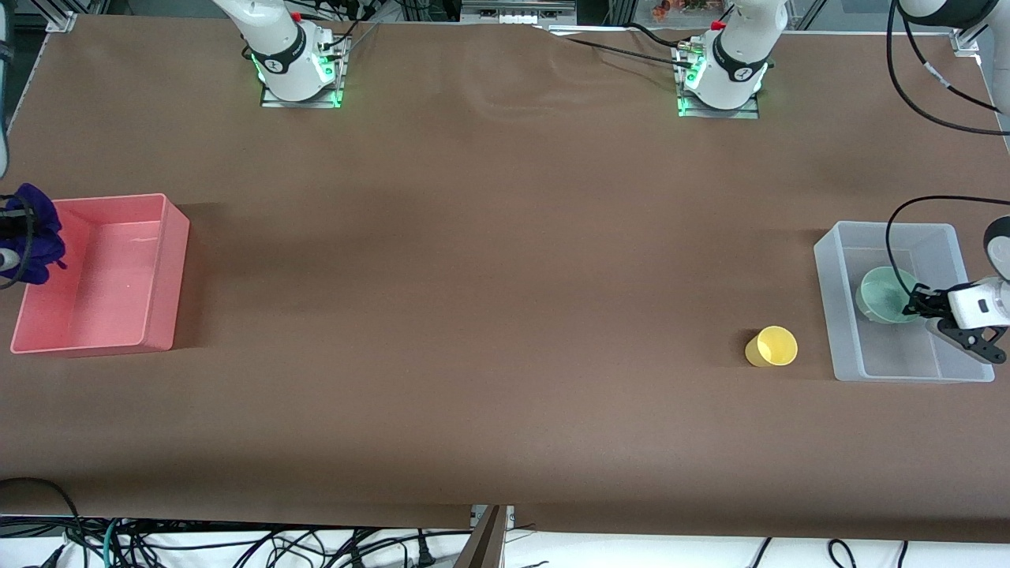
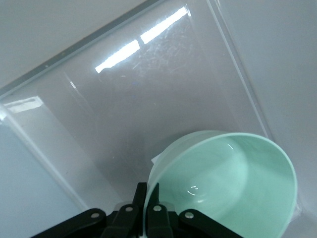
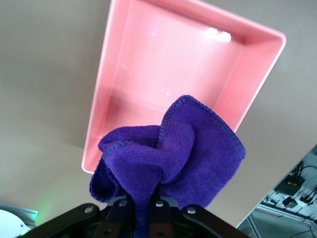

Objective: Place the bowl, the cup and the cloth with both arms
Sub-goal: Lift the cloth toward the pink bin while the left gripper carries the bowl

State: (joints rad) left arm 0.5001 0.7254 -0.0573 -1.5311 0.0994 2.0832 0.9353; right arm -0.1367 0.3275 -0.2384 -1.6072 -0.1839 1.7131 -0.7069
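My left gripper point(image 1: 915, 304) is shut on the rim of the mint-green bowl point(image 1: 884, 293) and holds it inside the clear bin point(image 1: 832, 315). In the left wrist view the jaws point(image 2: 147, 196) pinch the bowl's wall point(image 2: 233, 183) over the bin's floor. The yellow cup point(image 1: 772, 347) stands on the table beside the clear bin. My right gripper point(image 3: 148, 206) is shut on the purple cloth point(image 3: 168, 148), which hangs bunched over the outer edge of the pink bin point(image 3: 163, 54). In the front view the cloth point(image 1: 35, 233) shows at the pink bin's point(image 1: 158, 268) outer end.
The pink bin sits at the right arm's end of the table, the clear bin at the left arm's end. Brown table cover point(image 1: 489, 315) between them. Cables hang below the table edge nearest the front camera.
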